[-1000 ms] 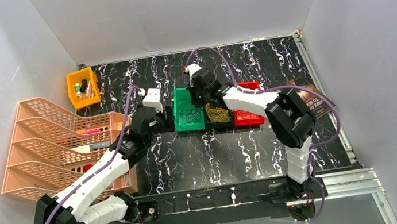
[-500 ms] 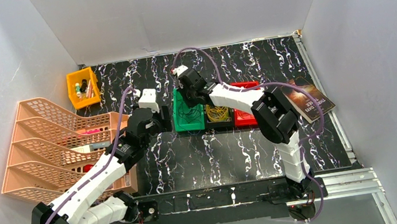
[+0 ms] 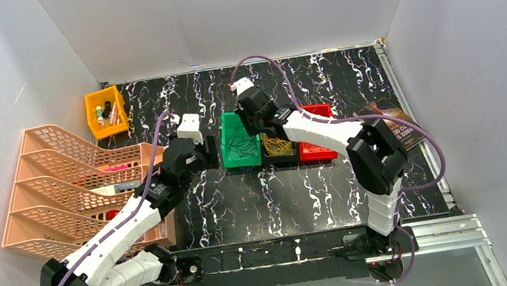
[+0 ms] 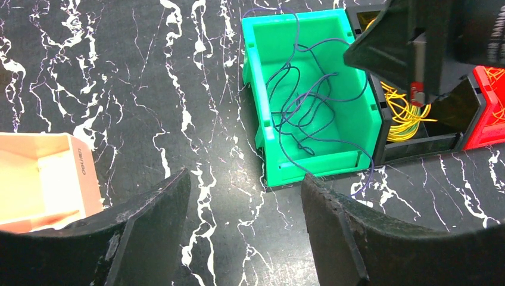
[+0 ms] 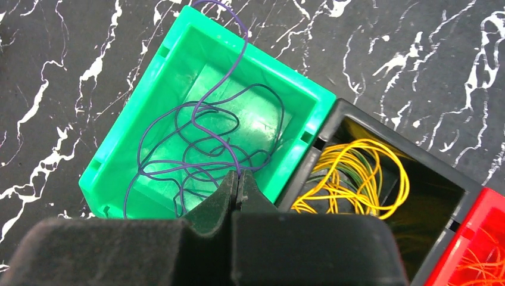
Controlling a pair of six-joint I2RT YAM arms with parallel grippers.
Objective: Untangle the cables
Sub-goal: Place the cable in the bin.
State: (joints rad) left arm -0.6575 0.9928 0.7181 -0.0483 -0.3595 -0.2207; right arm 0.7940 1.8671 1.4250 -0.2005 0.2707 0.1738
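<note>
Thin purple cables (image 5: 202,137) lie tangled in a green bin (image 5: 119,143). Yellow cables (image 5: 351,179) fill the black bin (image 5: 381,128) beside it, and orange cables (image 5: 482,262) lie in a red bin (image 5: 470,238). My right gripper (image 5: 238,179) is shut on one purple strand above the green bin's near right part, and the strand rises out over the bin's far rim. My left gripper (image 4: 244,185) is open and empty, well above the table just left of the green bin (image 4: 256,101). In the top view the right gripper (image 3: 254,122) is over the green bin (image 3: 232,162) and the left gripper (image 3: 211,152) is beside it.
A peach stacked tray rack (image 3: 71,182) stands at the left, its corner in the left wrist view (image 4: 41,173). A small yellow bin (image 3: 106,112) with items sits at the back left. A book (image 3: 393,128) lies right of the red bin (image 3: 317,151). White walls enclose the table.
My right gripper swung left over the green bin, then came back a little to the right, still shut. My left gripper drew slightly back to the left.
</note>
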